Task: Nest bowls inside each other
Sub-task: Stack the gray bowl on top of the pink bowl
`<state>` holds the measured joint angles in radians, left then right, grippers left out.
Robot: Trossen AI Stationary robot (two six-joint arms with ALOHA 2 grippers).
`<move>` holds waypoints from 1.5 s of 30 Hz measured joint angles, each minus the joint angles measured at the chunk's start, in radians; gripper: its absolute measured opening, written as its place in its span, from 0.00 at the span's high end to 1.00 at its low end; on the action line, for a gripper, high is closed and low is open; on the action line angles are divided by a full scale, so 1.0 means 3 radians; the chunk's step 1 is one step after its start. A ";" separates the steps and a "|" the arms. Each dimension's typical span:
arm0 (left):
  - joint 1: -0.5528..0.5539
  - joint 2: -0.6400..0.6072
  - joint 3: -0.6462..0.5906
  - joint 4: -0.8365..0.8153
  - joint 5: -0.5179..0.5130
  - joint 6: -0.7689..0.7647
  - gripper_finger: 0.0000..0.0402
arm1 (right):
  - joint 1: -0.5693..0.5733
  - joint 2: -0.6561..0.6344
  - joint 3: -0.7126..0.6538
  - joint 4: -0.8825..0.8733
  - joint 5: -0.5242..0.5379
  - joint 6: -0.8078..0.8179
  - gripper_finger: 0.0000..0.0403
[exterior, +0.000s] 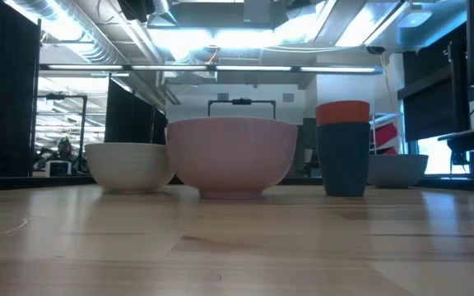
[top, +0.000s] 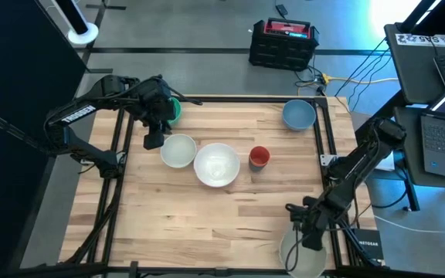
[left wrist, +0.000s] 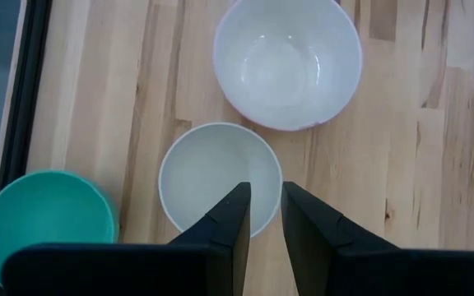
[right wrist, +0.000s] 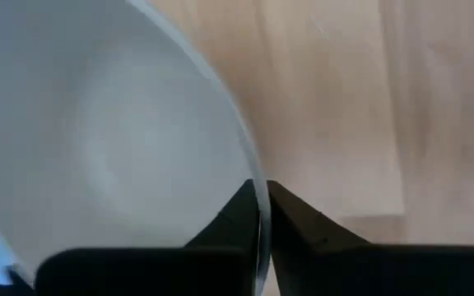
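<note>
**Large bowl clamped at the table's near right corner**

The large whitish round plastic bowl [top: 301, 253] was held by its rim in the closed right gripper [top: 312, 236]; separate bowls lay toward the table's centre. The medium white bowl [top: 178, 150] sat below the left gripper [top: 154, 141], whose fingers stood slightly parted, empty.

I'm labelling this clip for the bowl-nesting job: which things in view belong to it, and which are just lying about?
Job:
- large white bowl
- medium white bowl
- green bowl
- light blue bowl
- red cup
- whitish bowl, rim pinched by right gripper

Lying about:
- black case
- laptops
</note>
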<state>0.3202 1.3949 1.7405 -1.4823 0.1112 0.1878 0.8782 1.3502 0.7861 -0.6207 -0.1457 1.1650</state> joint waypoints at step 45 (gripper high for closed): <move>0.0294 -0.0179 -0.0001 -0.0260 -0.0187 0.0971 0.87 | -0.3781 0.2966 0.4261 -0.2049 -0.0417 -0.3708 1.00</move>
<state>0.4083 1.3410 1.7401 -1.5605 0.0551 0.4791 -0.2561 2.2400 2.0644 -1.2353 -0.2709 0.0525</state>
